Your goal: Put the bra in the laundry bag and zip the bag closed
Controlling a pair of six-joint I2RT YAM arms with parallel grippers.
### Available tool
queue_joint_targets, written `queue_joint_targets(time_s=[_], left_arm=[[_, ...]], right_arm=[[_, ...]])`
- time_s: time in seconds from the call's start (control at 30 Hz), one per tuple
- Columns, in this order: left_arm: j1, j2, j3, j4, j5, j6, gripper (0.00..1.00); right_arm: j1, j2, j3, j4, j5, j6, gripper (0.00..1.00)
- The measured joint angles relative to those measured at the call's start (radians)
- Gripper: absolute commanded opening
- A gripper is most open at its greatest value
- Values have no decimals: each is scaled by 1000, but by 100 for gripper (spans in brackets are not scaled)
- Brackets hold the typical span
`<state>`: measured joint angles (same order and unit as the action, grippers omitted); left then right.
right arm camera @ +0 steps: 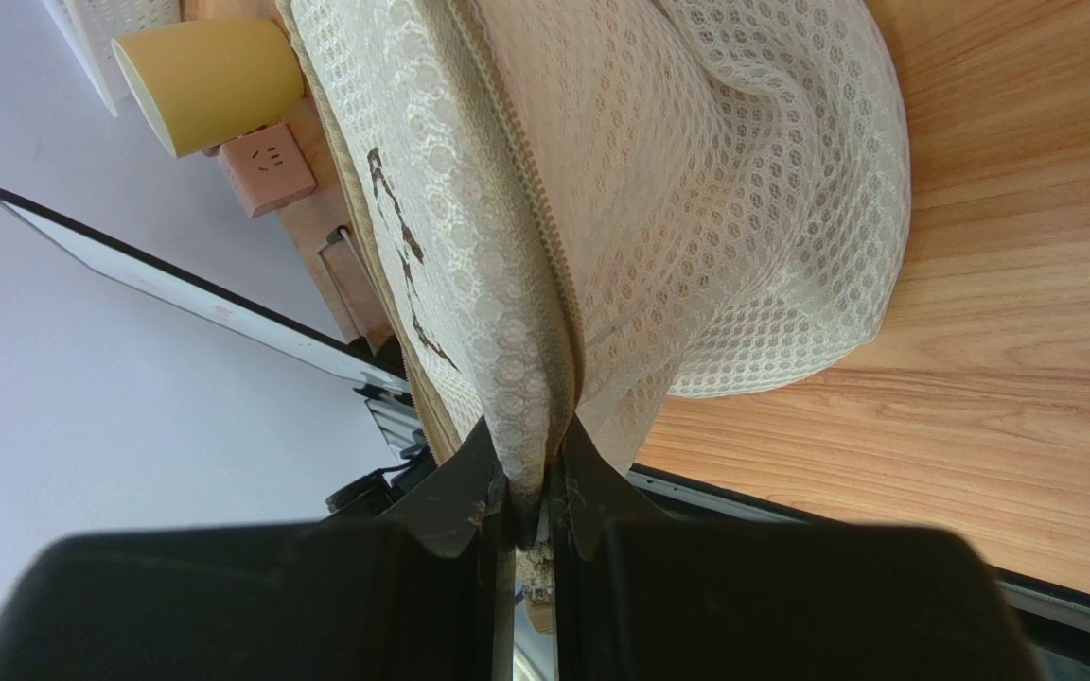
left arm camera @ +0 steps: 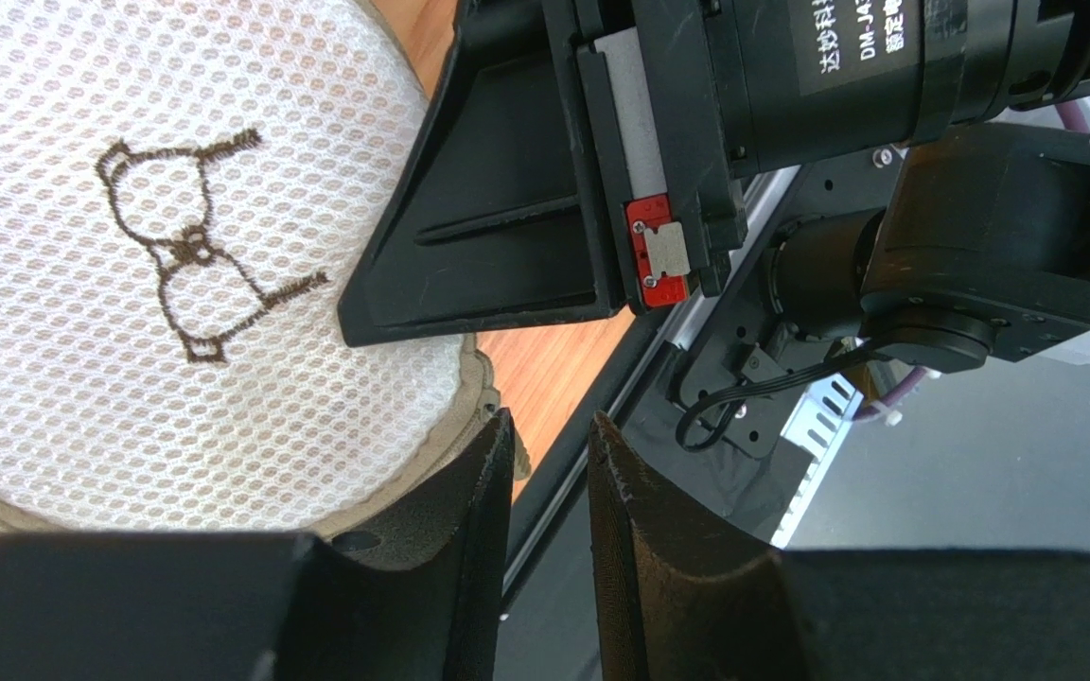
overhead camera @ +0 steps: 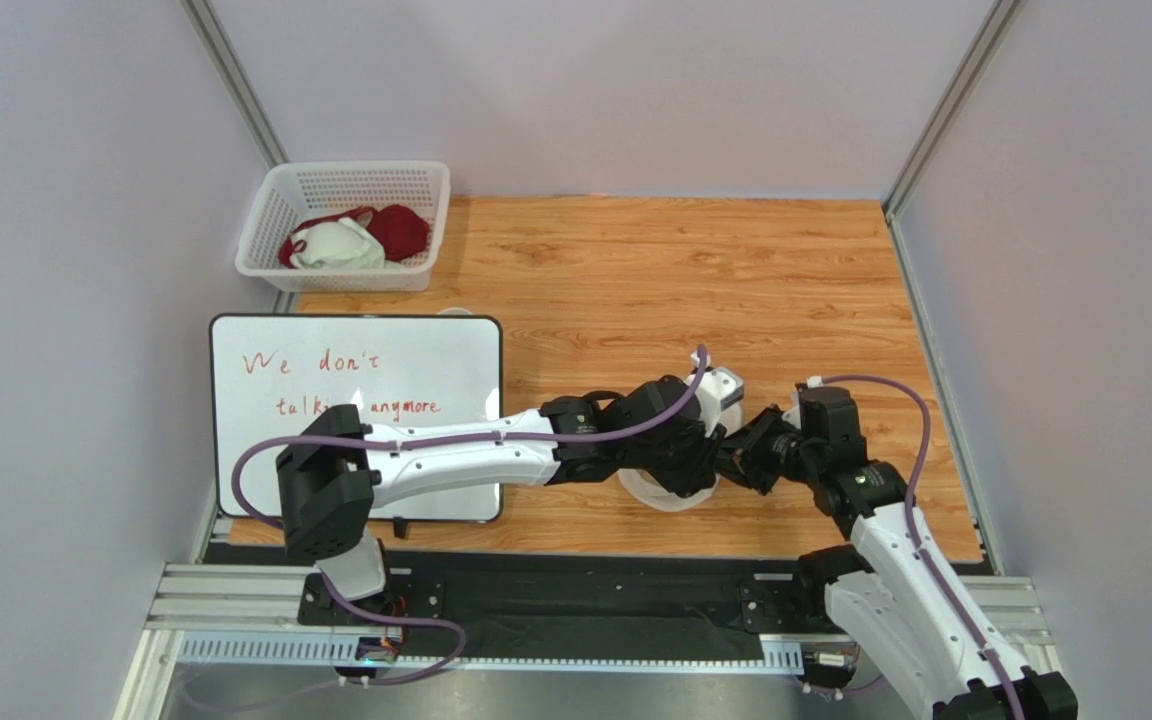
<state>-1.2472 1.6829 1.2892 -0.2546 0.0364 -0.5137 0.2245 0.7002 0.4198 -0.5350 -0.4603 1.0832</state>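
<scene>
While your right gripper (right arm camera: 534,497) clamps the rim of the laundry bag (right arm camera: 736,213) steady for zipping, your left gripper (left arm camera: 554,468) hovers beside it, jaws slightly apart, empty.

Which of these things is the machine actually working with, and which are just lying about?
For the job: laundry bag. The bra is not in sight.

Just lying about: basket, red garment, white garment, whiteboard, yellow cup.

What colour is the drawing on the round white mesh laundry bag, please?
Dark brown drawing; see left wrist view.
</scene>
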Motion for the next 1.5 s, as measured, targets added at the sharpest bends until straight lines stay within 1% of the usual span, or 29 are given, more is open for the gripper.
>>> queue_joint_targets(time_s=[0.37,0.6,0.67,0.7,0.77,0.8,0.83,1.0,1.13,1.27,1.5], left_arm=[[-3,3,-2,-42,-11,-33,33],[-3,36,-2,-53,-14,-40,29],[-3,48,-2,-60,-14,-40,24],[-3,51,-2,-61,-14,-41,17],[-3,56,-2,-66,-16,-45,10],[-3,57,-2,-70,-18,-45,2],[-3,57,-2,-74,-27,-45,0],[-8,52,-6,-93,-98,-34,0],[-8,-4,-78,-58,-126,-13,0],[1,-83,-164,10,-133,16,0],[13,-173,-240,85,-102,52,0]], right_arm=[[0,0,0,0,0,0,6],[0,-1,0,0,0,0,6],[0,-1,0,-1,0,0,6],[0,-2,0,-1,0,0,6],[0,-7,0,-2,0,0,3],[0,-9,0,-2,0,0,1],[0,-11,0,-3,0,0,0],[0,-14,0,-7,4,-13,0],[-2,5,13,-12,-21,-44,0],[-11,64,53,-21,-68,-88,0],[-13,151,135,-34,-145,-173,0]])
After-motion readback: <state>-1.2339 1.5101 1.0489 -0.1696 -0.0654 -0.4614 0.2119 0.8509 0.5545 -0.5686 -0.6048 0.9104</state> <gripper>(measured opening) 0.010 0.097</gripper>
